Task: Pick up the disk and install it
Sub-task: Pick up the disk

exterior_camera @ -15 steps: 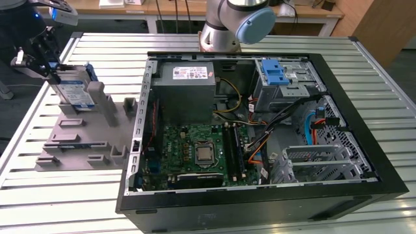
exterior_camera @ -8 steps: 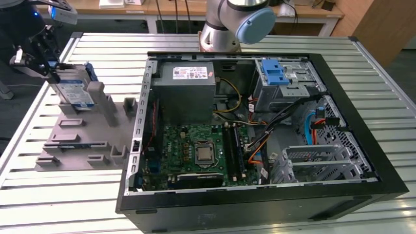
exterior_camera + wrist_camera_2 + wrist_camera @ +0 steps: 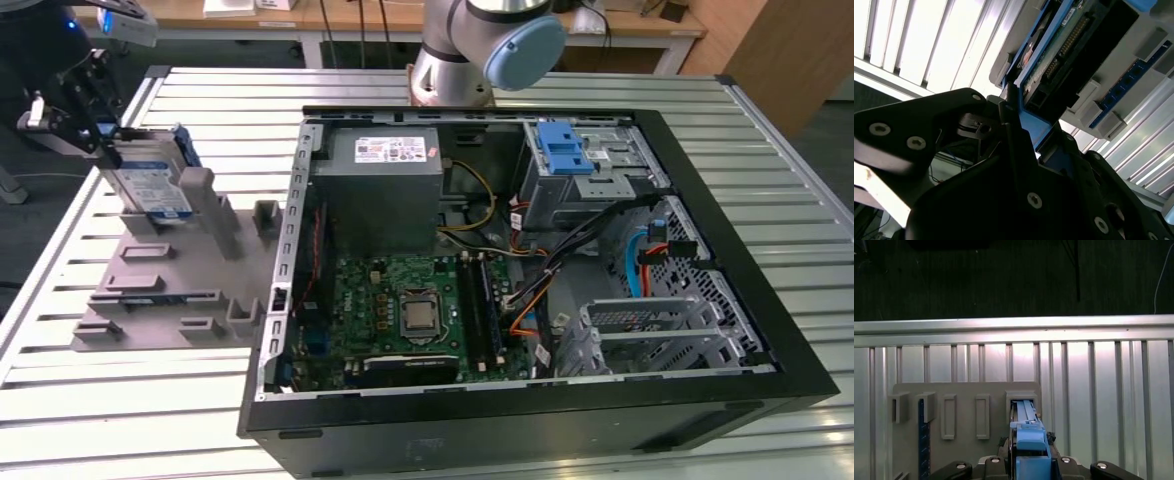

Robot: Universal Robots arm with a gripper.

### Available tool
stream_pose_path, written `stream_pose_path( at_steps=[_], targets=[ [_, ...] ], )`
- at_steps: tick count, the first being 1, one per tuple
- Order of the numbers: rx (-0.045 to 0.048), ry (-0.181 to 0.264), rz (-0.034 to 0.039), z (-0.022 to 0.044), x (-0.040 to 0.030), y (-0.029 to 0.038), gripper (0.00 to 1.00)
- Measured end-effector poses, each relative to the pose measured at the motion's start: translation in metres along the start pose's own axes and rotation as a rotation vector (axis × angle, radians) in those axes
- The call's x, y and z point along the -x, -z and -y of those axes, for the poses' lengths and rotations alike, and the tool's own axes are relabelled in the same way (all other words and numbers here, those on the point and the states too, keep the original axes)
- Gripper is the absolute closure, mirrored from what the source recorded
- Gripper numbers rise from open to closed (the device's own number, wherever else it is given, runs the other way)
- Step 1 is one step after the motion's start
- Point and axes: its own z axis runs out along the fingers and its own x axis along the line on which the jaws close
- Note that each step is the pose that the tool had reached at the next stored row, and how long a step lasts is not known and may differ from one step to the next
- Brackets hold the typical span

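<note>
End effector (image 3: 107,140) closed on the top edge of the disk (image 3: 147,180). In both wrist views its black fingers (image 3: 1009,125) press against the blue bracket (image 3: 1029,442) from either side; judged a firm grip.

Disk stands upright on edge at the far end of the grey holder (image 3: 160,290). In the first wrist view its lower end reaches into one of the holder's slots, so I judge it seated or barely raised; cannot tell which.

Progress: early. Grasp made, lift not clearly done. Transfer and installation are both left. The disk is well apart from the open computer case (image 3: 747,260), which lies toward the exterior view's right of the holder. Inside the case, at the far side, is a drive cage (image 3: 567,150) with a blue latch; motherboard (image 3: 414,310) is exposed nearer the camera.

Surface: desk (image 3: 120,400) of ribbed aluminium slats, carrying holder and case side by side. Arm (image 3: 467,50) is mounted at the far edge behind the case.

Room: wooden tables (image 3: 347,10) along the back, dark floor beyond the desk edge.
</note>
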Motion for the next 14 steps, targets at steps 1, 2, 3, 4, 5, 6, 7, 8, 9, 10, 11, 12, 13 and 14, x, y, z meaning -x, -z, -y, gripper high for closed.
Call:
stream_pose_path(
  at_steps=[1, 2, 3, 4, 5, 6, 7, 8, 9, 10, 11, 12, 13, 14],
  targets=[
    [0.0008, 0.0, -0.0004, -0.0001, 0.0, 0.0011, 0.63],
    [0.0004, 0.0, -0.0002, -0.0001, 0.0, 0.0016, 0.63],
    [0.0, 0.0, 0.0, 0.0, 0.0, 0.0021, 0.63],
    [0.0002, 0.0, -0.0001, -0.0001, 0.0, 0.0027, 0.63],
    [0.0, 0.0, 0.0, -0.0001, 0.0, 0.0033, 0.63],
    [-0.0002, 0.0, 0.0001, 0.0, 0.0, 0.0033, 0.63],
    [0.0002, 0.0, -0.0001, -0.0001, 0.0001, 0.0035, 0.63],
    [0.0, 0.0, 0.0, -0.0001, 0.0001, 0.0035, 0.63],
    [0.0, 0.0, 0.0, -0.0001, 0.0, 0.0035, 0.63],
    [0.0, 0.0, 0.0, -0.0001, 0.0, 0.0036, 0.63],
    [0.0003, 0.0, -0.0001, -0.0001, 0.0001, 0.0041, 0.63],
    [0.0005, 0.0, -0.0003, -0.0001, 0.0001, 0.0048, 0.63],
    [0.0002, 0.0, -0.0001, -0.0001, 0.0001, 0.0054, 0.63],
    [0.0001, 0.0, -0.0001, -0.0001, 0.0001, 0.0061, 0.63]
  ],
)
